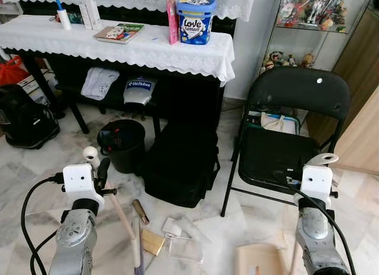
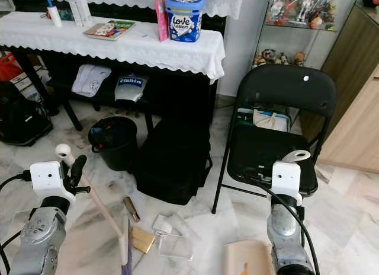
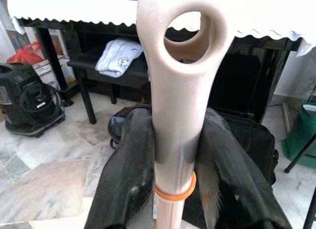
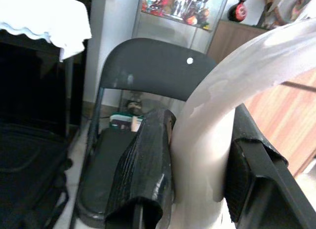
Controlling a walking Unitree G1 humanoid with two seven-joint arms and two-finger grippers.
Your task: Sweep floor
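My left gripper (image 3: 175, 135) is shut on the beige broom handle (image 3: 177, 91), just below its looped end. In the head views that handle (image 1: 121, 218) slants from the left gripper (image 1: 102, 171) down to the floor. My right gripper (image 4: 197, 155) is shut on the curved white dustpan handle (image 4: 222, 115). The beige dustpan (image 1: 257, 260) lies low in front of the right arm. Litter lies on the marble floor between the arms: a brown card piece (image 1: 152, 242), a clear plastic box (image 1: 186, 248), a white scrap (image 1: 172, 227) and a small brown tube (image 1: 140, 211).
A black bin (image 1: 122, 143) and a black bag (image 1: 180, 165) stand just beyond the litter, in front of a table with a white lace cloth (image 1: 148, 50). A black folding chair (image 1: 296, 94) is ahead on the right. A black appliance (image 1: 21, 118) sits far left.
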